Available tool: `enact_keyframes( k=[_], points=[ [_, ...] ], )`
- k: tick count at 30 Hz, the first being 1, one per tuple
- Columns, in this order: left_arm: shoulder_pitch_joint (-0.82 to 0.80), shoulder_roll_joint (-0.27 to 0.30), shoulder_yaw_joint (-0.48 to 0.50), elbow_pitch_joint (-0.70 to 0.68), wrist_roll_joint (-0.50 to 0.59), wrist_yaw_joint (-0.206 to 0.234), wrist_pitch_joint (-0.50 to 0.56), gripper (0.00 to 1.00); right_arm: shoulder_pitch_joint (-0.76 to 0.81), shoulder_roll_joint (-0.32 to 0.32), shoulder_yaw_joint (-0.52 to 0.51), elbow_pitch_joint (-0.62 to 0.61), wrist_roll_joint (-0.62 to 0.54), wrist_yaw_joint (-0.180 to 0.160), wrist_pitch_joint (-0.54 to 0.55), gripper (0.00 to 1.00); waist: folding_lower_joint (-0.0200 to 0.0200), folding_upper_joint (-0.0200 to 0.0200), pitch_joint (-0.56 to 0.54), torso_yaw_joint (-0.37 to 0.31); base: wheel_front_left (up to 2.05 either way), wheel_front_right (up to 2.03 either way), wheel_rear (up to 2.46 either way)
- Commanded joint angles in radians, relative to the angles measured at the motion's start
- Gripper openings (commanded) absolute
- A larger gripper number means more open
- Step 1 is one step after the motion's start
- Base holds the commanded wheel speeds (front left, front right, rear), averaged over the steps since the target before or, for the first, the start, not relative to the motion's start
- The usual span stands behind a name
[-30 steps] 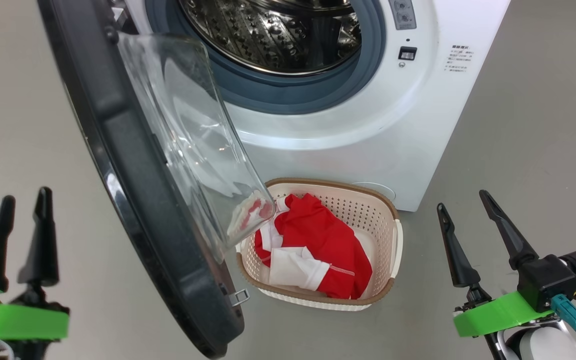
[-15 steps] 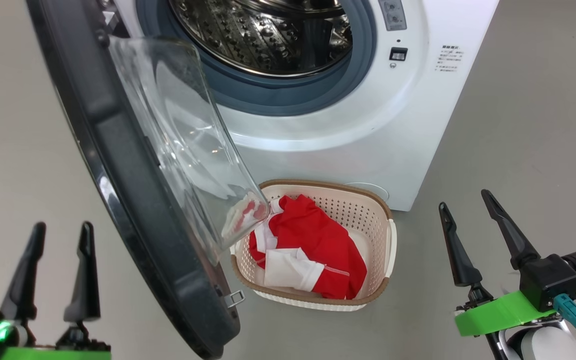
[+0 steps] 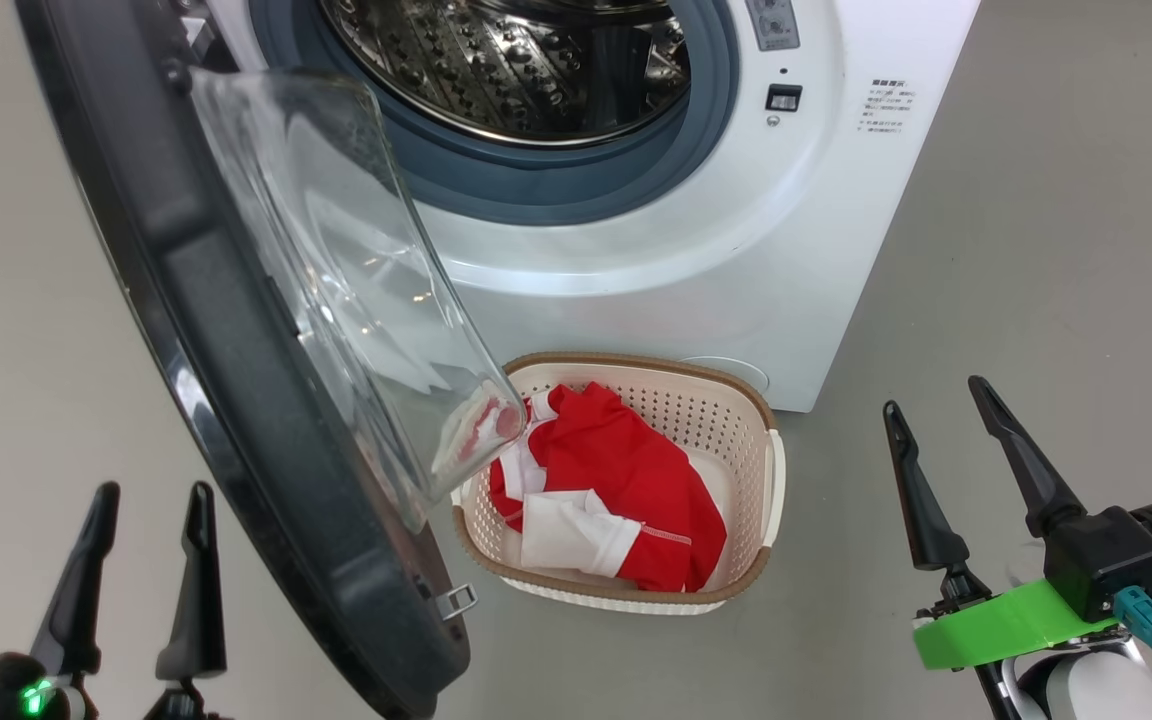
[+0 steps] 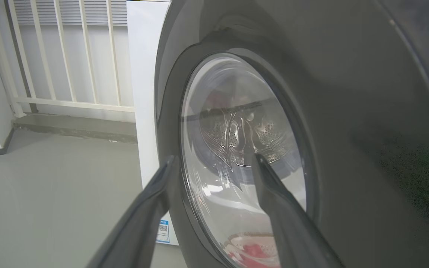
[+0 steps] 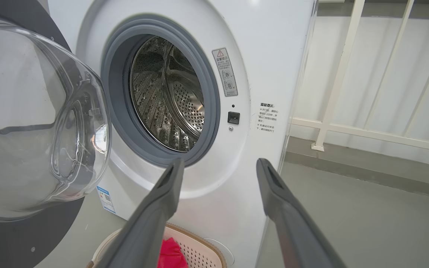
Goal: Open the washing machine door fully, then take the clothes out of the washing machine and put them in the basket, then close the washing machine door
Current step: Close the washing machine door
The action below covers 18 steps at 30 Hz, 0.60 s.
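The washing machine [image 3: 656,250] stands open, and its steel drum [image 3: 516,70] looks empty. The washing machine door [image 3: 206,330] swings out to the left, with its glass bowl [image 3: 336,270] hanging over the left end of the basket [image 3: 636,362]. Red and white clothes [image 3: 626,480] lie in the basket on the floor before the machine. My left gripper [image 3: 154,492] is open, just left of the door's outer face [image 4: 348,111], fingers apart [image 4: 214,158] before its window. My right gripper [image 3: 934,396] is open and empty to the right of the basket, pointing at the machine's front [image 5: 220,162].
Grey floor [image 3: 1056,250] spreads on both sides of the machine. A white railing [image 5: 348,74] stands behind it on a low grey kerb [image 5: 367,171]. The door's latch hook [image 3: 456,600] sticks out near the basket's left corner.
The camera has shifted slightly, sliding the scene left. My left gripper has moved right, closer to the door's outer side, and sits lower in the head view. The right gripper has barely moved.
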Motion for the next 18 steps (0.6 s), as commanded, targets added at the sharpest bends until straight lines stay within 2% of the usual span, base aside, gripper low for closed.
enact_keyframes(
  k=[1,18],
  points=[
    [-0.002,0.013,0.039,-0.019,0.008,0.006,-0.010,1.00,-0.031,-0.007,0.021,-0.027,0.014,0.003,-0.006,1.00,0.0000,0.0000,-0.001,0.000,0.00,0.00,0.00],
    [-0.011,0.019,0.033,-0.012,0.037,-0.001,-0.014,1.00,-0.028,-0.007,0.019,-0.026,0.015,0.003,-0.006,1.00,0.0000,0.0000,-0.003,0.006,0.00,0.00,0.00]
  ],
)
